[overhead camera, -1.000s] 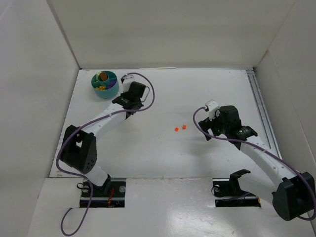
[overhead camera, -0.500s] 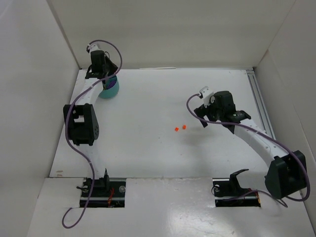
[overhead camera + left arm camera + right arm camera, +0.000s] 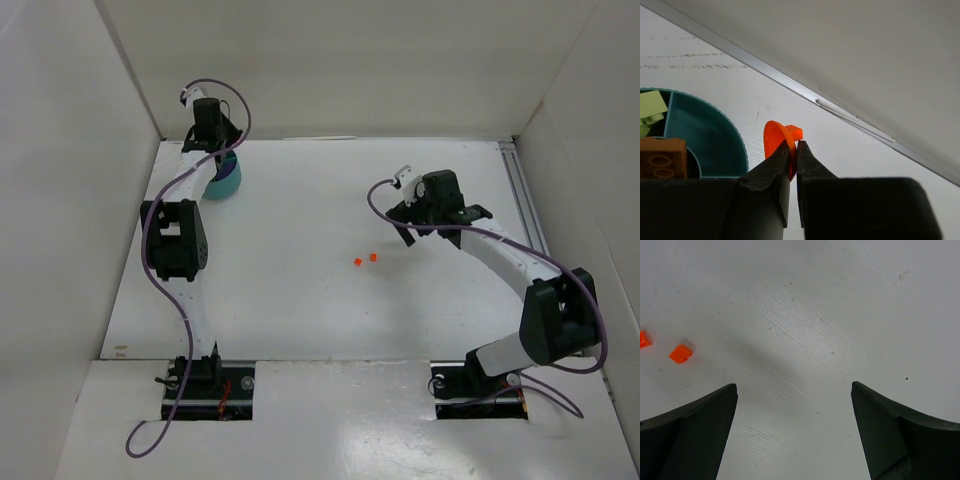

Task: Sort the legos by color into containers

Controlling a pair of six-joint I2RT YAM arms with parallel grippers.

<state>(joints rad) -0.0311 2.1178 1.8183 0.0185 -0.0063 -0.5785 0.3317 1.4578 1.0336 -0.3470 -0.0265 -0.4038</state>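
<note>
My left gripper (image 3: 794,145) is shut on a bright red-orange lego (image 3: 781,141), a thin round piece with a small square tab. It holds it just right of the round teal tub (image 3: 715,142). A pale green brick (image 3: 650,105) and an orange-brown brick (image 3: 662,159) lie in separate compartments. In the top view the left gripper (image 3: 222,148) is over the tub (image 3: 228,182) at the far left. My right gripper (image 3: 794,386) is open and empty above the table. Two small red-orange legos (image 3: 681,353) (image 3: 642,338) lie to its left, and show in the top view (image 3: 374,257) (image 3: 357,261).
White walls close in the table on the left, far and right sides. A metal strip (image 3: 855,122) runs along the foot of the far wall just behind the tub. A rail (image 3: 525,215) runs along the right edge.
My left arm has swung farther up-table by the tub at the far left corner. My right gripper has moved up-table, away from the arm bases.
</note>
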